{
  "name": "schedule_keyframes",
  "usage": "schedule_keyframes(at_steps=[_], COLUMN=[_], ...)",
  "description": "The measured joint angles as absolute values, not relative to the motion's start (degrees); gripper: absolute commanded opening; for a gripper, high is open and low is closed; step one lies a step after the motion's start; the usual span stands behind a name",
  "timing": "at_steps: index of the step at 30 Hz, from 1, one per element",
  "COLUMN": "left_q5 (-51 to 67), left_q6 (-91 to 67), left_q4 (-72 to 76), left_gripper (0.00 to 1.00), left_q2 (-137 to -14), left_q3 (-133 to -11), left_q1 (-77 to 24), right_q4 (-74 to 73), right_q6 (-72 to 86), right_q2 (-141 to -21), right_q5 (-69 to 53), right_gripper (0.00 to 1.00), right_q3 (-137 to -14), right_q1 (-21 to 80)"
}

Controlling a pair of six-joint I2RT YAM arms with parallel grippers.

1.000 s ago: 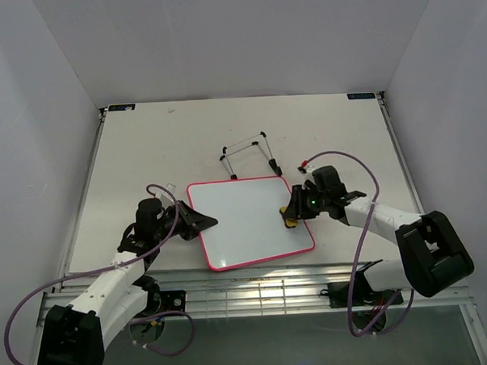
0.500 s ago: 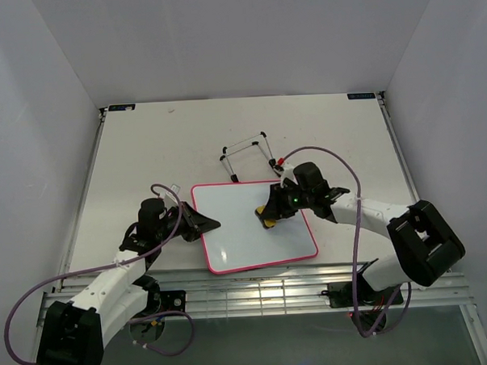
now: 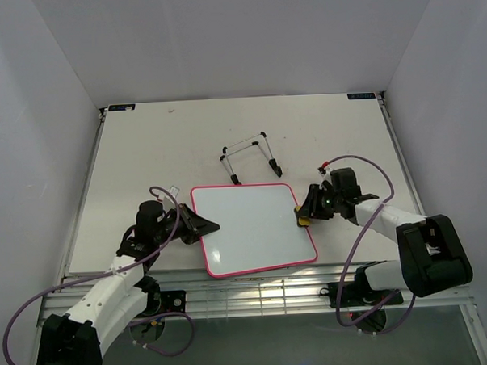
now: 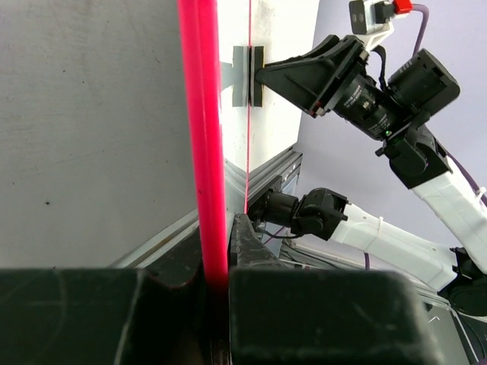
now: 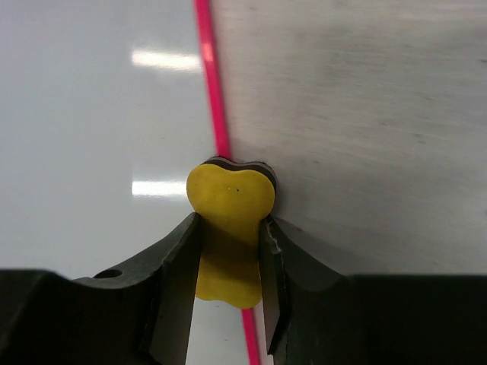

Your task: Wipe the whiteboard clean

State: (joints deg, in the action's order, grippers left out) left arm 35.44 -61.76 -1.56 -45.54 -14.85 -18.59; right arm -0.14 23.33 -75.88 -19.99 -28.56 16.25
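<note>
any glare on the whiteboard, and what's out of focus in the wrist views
Right wrist: two bright light reflections sit on the whiteboard, the lower one just left of the sharp yellow eraser. Left wrist: the board's frame rises from the left gripper as a blurred red band close to the lens. Top external: even light, with a mild sheen near the board's near-left corner.

Seen from above, a blank whiteboard (image 3: 249,227) with a pink-red frame lies slightly askew near the front edge of a pale table (image 3: 185,145). The left gripper (image 3: 203,227) meets the board's left edge, and the right gripper (image 3: 304,216) holds a small yellow eraser (image 3: 302,221) at the board's right edge. A thin wire stand (image 3: 250,156) sits just behind the board, apart from both arms.
</note>
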Motion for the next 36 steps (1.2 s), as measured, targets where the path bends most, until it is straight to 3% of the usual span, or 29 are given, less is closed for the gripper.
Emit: schedule_keyframes(at_steps=[13,25,29,36], left_q5=[36.12,34.20,32.64,31.40], left_q6=[-59.20,-55.51,-55.35,-54.81], left_q4=[-8.69,-11.22,-10.39,-3.36], left_gripper=[0.00,0.00,0.00,0.00], left_q2=[-38.02,-34.89,-35.51,-40.16], left_q3=[-17.32,-22.06,-23.81,-27.62], left_q1=[-19.00,-19.25,-19.27,-19.25], right_q4=[-12.58,-15.77,-16.82,-20.36], right_q6=[22.00,21.98,21.96,21.82], right_q2=[-73.01,-79.75,-79.07,-73.08], right_q5=[-5.82,4.34,4.40,4.36], right_gripper=[0.36,0.57,0.74,0.77], right_q3=[-35.94,-38.50,-38.59,-39.94], right_q1=[-3.90,-6.66,-6.66,-6.68])
